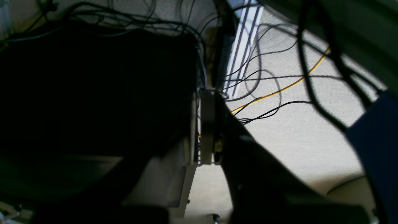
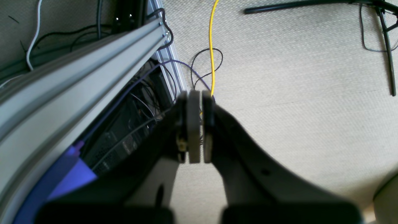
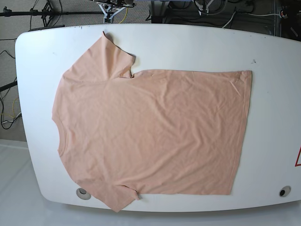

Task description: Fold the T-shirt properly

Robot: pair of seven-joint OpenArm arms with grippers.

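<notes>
1. Lying flat and unfolded on the white bench (image 3: 28, 61), the T-shirt (image 3: 150, 132): neckline toward the left edge of the base view, hem toward the right, one sleeve reaching up toward the far edge, the other hanging at the near edge.
2. Covering most of the bench's width, slightly wrinkled, plain peach, bearing no print or readable writing.
3. Showing both grippers' tips at the top edge of the base view.
4. Hanging beyond the bench's far edge, the right gripper (image 2: 198, 93): pointing down at the beige carpet (image 2: 295, 93), beside a slanting aluminium rail (image 2: 77, 77).
5. Pressing pad against pad, jaws fully closed, gripping nothing.
6. Trailing across the carpet just beyond the right gripper's tips, a yellow cable (image 2: 211, 46), with dark cables looped near it.
7. Hanging likewise beyond the bench's far edge, the left gripper (image 1: 203, 93): aimed at carpet strewn with black cables (image 1: 267, 77) and a yellow cable (image 1: 279, 90).
8. Standing closed too, jaws together with nothing between them, a large dark mass filling the left half of that wrist view, too dim to identify.
9. Peeking in at the bench's right edge, part of a red triangle mark (image 3: 298, 157), cut off and unreadable.
10. Showing no legible brand or label in any view.
</notes>
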